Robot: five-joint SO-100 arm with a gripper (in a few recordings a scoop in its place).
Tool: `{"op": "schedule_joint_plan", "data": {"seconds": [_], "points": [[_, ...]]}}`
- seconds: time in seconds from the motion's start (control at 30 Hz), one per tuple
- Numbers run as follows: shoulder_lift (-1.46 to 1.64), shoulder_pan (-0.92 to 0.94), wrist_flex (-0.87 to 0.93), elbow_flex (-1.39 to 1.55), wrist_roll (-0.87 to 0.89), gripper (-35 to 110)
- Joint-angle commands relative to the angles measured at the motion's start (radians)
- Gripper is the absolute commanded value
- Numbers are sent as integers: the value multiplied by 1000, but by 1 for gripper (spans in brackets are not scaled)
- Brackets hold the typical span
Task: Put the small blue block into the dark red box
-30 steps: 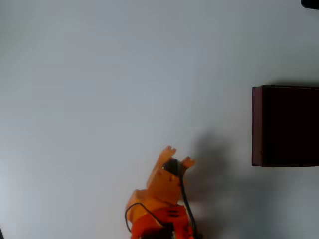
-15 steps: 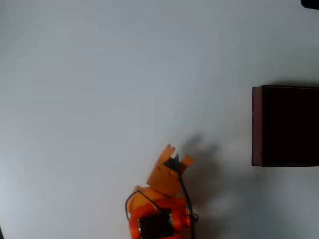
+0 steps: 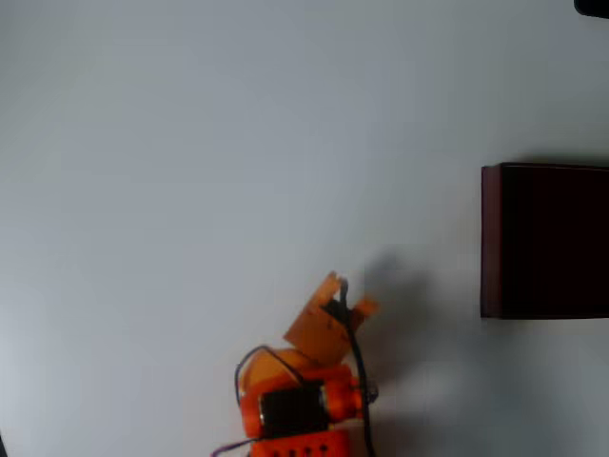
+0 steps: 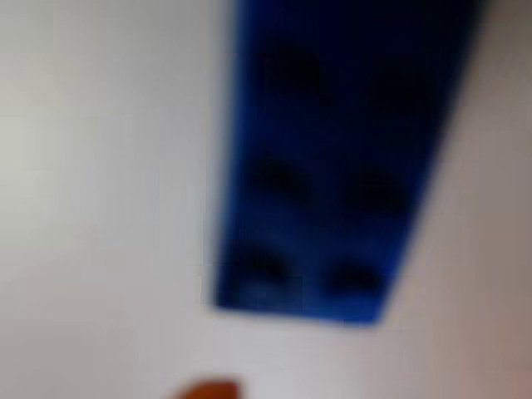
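Wrist view: small blue block v. blurred, cut off at top edge. Overhead: dark red box cut at right edge.

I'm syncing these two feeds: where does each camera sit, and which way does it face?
Overhead view: fixed above, looking straight down on the white table, the dark red box at right, the orange gripper and arm at bottom.
Wrist view: rides the arm, close on the blurred small blue block; an orange tip at bottom.
Shared: the white table.
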Motion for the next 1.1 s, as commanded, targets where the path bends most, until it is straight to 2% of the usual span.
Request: {"op": "schedule_joint_plan", "data": {"seconds": [0.0, 0.57, 1.07], "points": [[-48, -18, 15, -83, 29, 22], [-176, -3, -32, -163, 115, 24], [-247, 32, -153, -124, 94, 24]]}}
